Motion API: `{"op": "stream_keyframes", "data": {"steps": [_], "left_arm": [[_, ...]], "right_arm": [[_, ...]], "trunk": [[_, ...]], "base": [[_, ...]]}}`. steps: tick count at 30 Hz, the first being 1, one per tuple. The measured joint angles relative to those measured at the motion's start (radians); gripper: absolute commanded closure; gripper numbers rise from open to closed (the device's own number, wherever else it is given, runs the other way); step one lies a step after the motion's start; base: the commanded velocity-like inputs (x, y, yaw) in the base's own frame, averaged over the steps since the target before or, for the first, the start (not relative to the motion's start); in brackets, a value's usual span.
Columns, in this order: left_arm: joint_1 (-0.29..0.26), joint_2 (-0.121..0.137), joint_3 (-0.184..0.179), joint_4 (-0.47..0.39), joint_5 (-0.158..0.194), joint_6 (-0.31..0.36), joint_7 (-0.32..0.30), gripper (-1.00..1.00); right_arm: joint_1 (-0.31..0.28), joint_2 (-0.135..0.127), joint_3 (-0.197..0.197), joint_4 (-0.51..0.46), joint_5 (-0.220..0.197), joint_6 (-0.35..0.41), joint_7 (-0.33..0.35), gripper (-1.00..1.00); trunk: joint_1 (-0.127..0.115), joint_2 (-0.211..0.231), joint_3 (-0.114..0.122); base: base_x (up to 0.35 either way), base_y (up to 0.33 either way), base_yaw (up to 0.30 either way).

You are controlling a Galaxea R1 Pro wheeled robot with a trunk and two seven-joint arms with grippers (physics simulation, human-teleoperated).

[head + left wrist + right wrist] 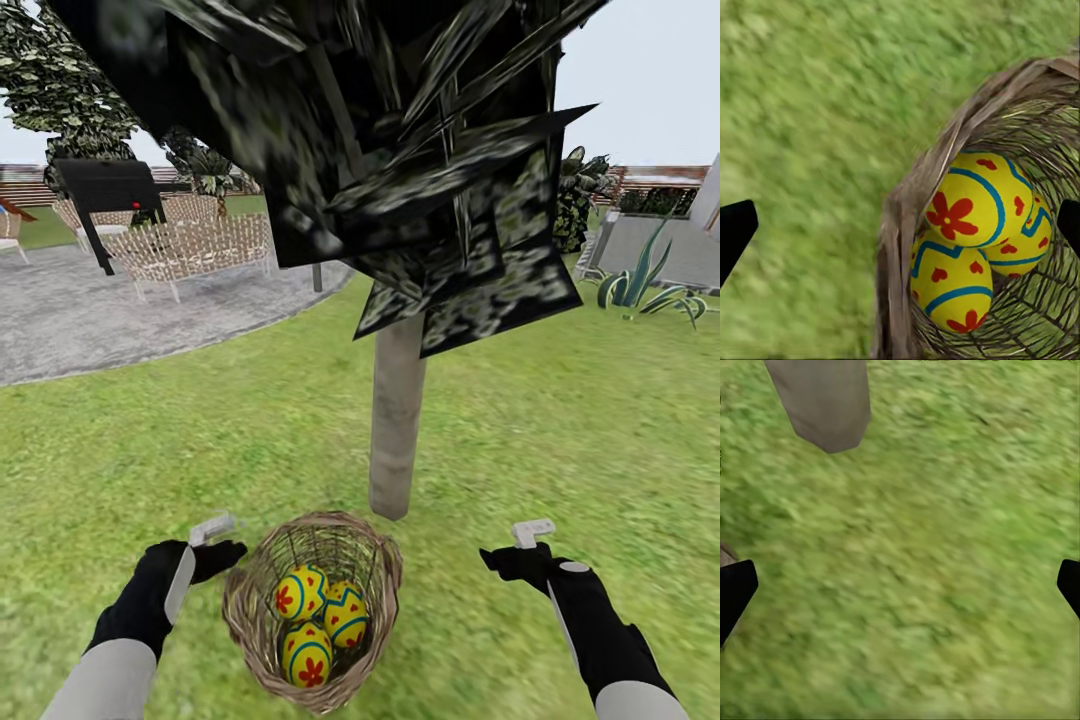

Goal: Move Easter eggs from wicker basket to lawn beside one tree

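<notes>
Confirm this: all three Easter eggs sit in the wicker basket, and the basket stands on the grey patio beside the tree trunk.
Wrong on the ground. The wicker basket, holding the three Easter eggs, stands on the lawn beside the tree trunk, as the head view shows.

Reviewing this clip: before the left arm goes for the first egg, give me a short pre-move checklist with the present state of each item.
1. All three Easter eggs in the wicker basket: ok, three counted in the head view, none on the lawn.
2. Left gripper empty and open: ok, fingertips spread wide in the left wrist view, nothing between them.
3. Left gripper lined up over an egg: not ok, it sits beside the basket's rim, not above the eggs.
4. Right gripper empty and out of the way: ok, open over bare grass.
5. Tree close enough for placing: ok, its trunk stands just behind the basket.
6. Basket upright: ok, it stands upright on the lawn.
</notes>
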Motion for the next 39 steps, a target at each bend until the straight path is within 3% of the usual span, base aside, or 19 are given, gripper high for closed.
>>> {"op": "stream_keyframes", "data": {"steps": [3, 4, 5, 6, 8, 10, 12, 23, 39], "left_arm": [[0.01, 0.026, 0.063, -0.09, 0.002, 0.021, -0.001, -1.0], [0.018, 0.029, 0.129, -0.135, 0.0, 0.037, -0.003, -1.0], [0.023, 0.03, 0.166, -0.165, 0.002, 0.049, -0.006, -1.0], [0.035, 0.03, 0.233, -0.23, 0.0, 0.082, -0.025, -1.0], [0.059, 0.032, 0.319, -0.324, 0.0, 0.143, -0.091, -1.0], [0.07, 0.033, 0.378, -0.355, 0.001, 0.165, -0.158, -1.0], [0.073, 0.033, 0.406, -0.353, 0.001, 0.172, -0.193, -1.0], [0.075, 0.02, 0.415, -0.215, 0.001, 0.17, -0.224, -1.0], [0.075, 0.015, 0.415, -0.204, 0.001, 0.17, -0.225, -1.0]], "right_arm": [[0.001, 0.002, 0.002, -0.001, 0.003, 0.0, 0.0, -1.0], [0.001, 0.002, 0.002, -0.001, 0.003, 0.0, 0.0, -1.0], [0.001, 0.002, 0.002, -0.001, 0.004, 0.0, 0.0, -1.0], [0.001, 0.002, 0.002, -0.002, 0.004, 0.0, 0.001, -1.0], [0.002, 0.003, 0.003, -0.002, 0.004, 0.0, 0.002, -1.0], [0.002, 0.003, 0.005, -0.003, 0.004, 0.0, 0.004, -1.0], [0.002, 0.003, 0.008, -0.006, 0.003, 0.001, 0.005, -1.0], [0.002, 0.001, 0.008, -0.012, 0.001, 0.0, 0.005, -1.0], [0.002, -0.001, 0.008, -0.017, 0.001, 0.0, 0.005, -1.0]], "trunk": [[-0.011, 0.021, 0.009], [-0.015, 0.028, 0.012], [-0.019, 0.035, 0.016], [-0.023, 0.042, 0.019], [-0.031, 0.056, 0.025], [-0.038, 0.07, 0.031], [-0.046, 0.084, 0.038], [-0.05, 0.091, 0.041], [-0.05, 0.091, 0.041]], "base": [[0.0, 0.0, 0.0], [0.0, 0.0, 0.0], [0.0, 0.0, 0.0], [0.0, 0.0, 0.0], [0.0, 0.0, 0.0], [0.0, 0.0, 0.0], [0.0, 0.0, 0.0], [0.0, 0.0, 0.044], [0.0, 0.0, 0.283]]}}
